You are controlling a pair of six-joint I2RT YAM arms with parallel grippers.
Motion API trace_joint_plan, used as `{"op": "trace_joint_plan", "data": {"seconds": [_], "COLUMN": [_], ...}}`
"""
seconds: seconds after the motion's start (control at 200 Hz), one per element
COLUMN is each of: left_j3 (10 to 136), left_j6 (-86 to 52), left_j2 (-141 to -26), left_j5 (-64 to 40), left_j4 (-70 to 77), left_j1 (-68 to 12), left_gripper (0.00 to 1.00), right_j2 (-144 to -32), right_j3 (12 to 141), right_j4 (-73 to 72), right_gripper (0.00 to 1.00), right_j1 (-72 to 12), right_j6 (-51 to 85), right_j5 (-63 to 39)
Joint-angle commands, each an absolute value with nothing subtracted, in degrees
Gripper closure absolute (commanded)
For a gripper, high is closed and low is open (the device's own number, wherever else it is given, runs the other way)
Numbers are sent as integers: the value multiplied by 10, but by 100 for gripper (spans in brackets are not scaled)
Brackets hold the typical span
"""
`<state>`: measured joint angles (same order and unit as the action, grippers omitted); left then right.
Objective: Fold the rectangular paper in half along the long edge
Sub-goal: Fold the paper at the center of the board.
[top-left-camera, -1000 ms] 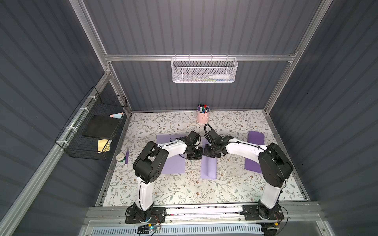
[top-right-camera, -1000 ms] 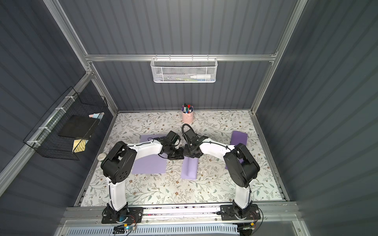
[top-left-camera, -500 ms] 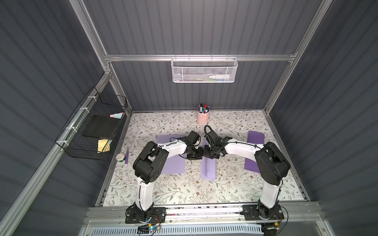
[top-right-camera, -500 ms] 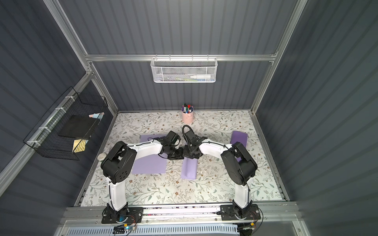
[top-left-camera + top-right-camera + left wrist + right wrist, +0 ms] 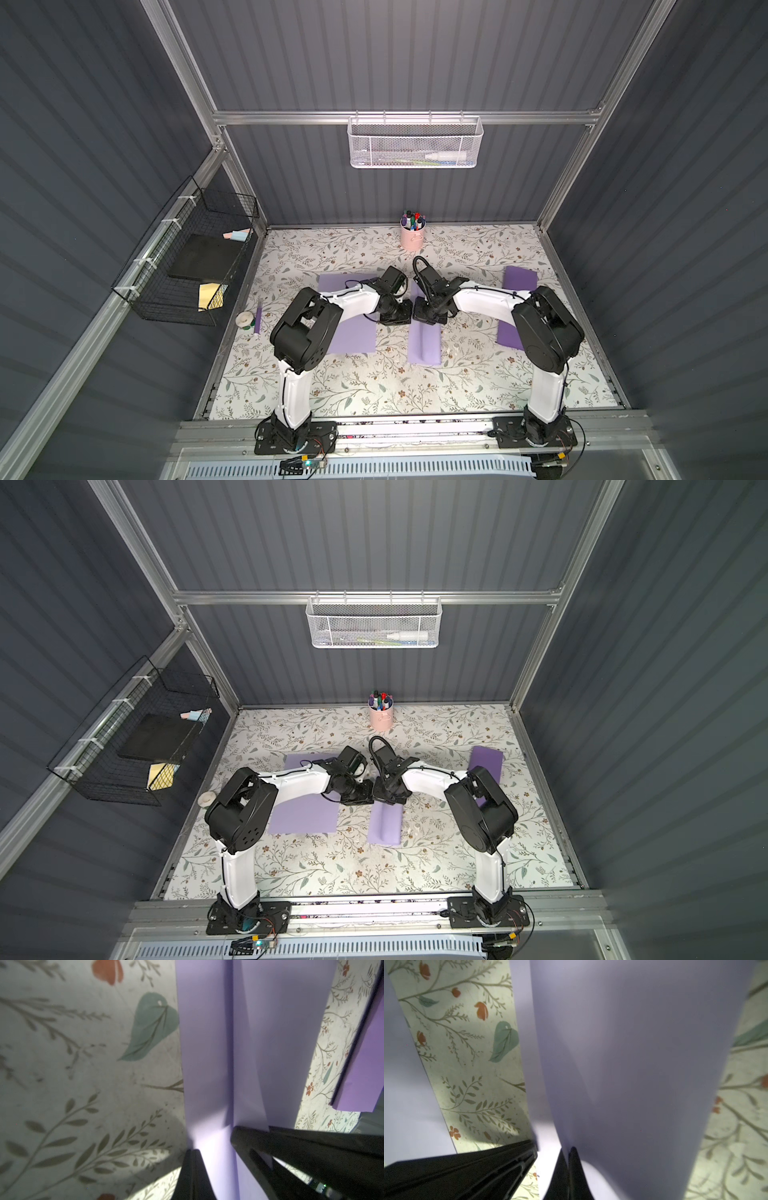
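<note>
The rectangular paper point(image 5: 424, 345) point(image 5: 386, 823) is a lilac sheet lying mid-table, doubled over lengthwise with a raised ridge along its middle. Both grippers meet about midway along its length. My left gripper point(image 5: 397, 318) point(image 5: 192, 1152) is shut, its tips resting at the left edge of the paper's point(image 5: 207, 1064) lower layer. My right gripper point(image 5: 430, 318) point(image 5: 569, 1150) is shut on the edge of the upper flap point(image 5: 633, 1064), which curves up off the table. The right gripper point(image 5: 235, 1132) also shows in the left wrist view, on that flap.
A flat lilac sheet point(image 5: 351, 332) lies under the left arm. A darker purple folded sheet point(image 5: 519, 280) lies at the right. A pink marker cup point(image 5: 412, 239) stands at the back. A tape roll point(image 5: 244, 319) sits by the left edge. Wire baskets point(image 5: 195, 266) point(image 5: 415, 143) hang on the walls.
The right arm's elbow has edged slightly left. Both grippers stay shut about midway along the paper's length.
</note>
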<state>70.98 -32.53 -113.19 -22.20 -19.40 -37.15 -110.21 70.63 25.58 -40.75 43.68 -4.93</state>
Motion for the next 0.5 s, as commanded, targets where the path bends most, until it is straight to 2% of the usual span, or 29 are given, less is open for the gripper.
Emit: {"op": "trace_joint_plan", "data": {"seconds": [0.0,0.05,0.09,0.31,0.42,0.495], "left_j3": [703,703,703,704,704,703], "left_j6": [-319,-319,-319,-318,-317,-317], "left_j2": [-1166,-1165,-1166,-1165,-1163,-1162], "left_j5": [-206,-206,-206,-206,-207,-205], "left_j4": [-230,-231,-232,-237,-242,-242], "left_j1": [-375,-375,-375,-375,-375,-375], "left_gripper": [100,100,100,100,100,100], "right_j2": [-1117,-1116,-1116,-1116,-1117,-1116], "right_j3": [712,709,709,701,697,690], "right_j4": [263,263,263,242,240,235], "right_gripper": [100,100,93,69,64,55], "right_j1": [-408,-407,-407,-407,-405,-404], "right_j6": [448,451,453,457,459,461], "right_j5": [-48,-48,-48,-49,-51,-54]}}
